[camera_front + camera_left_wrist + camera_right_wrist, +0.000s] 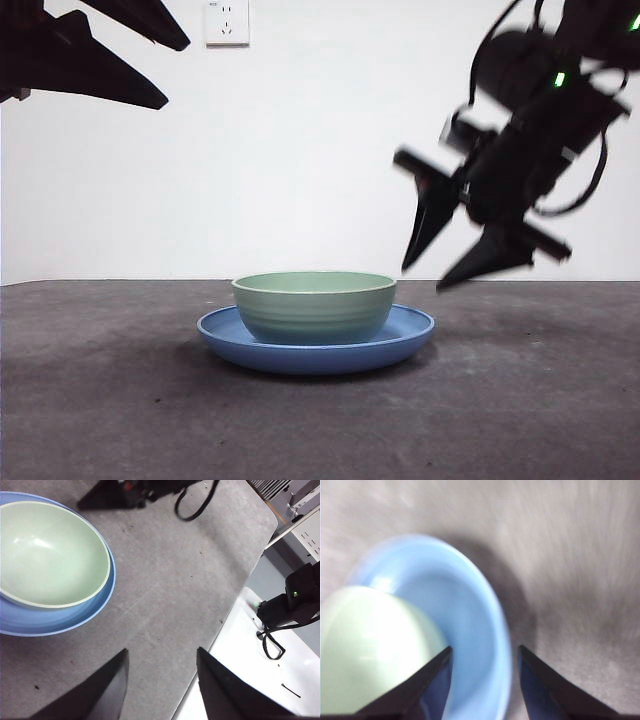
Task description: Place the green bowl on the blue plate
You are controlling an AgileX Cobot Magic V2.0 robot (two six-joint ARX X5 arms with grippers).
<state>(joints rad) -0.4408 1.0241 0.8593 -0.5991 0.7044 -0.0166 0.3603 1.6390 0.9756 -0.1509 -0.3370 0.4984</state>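
The picture was blurred. The right end effector hung with jaws apart over the blue plate, empty. The green bowl sat on the plate, which rested on the grey counter.

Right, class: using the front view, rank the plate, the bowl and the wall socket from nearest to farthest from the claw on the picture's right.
From the right claw, which hangs open above the table:
1. Plate, its rim just below and beside the claw.
2. Bowl, sitting on the plate's middle, a little further in.
3. Wall socket, high on the far wall.
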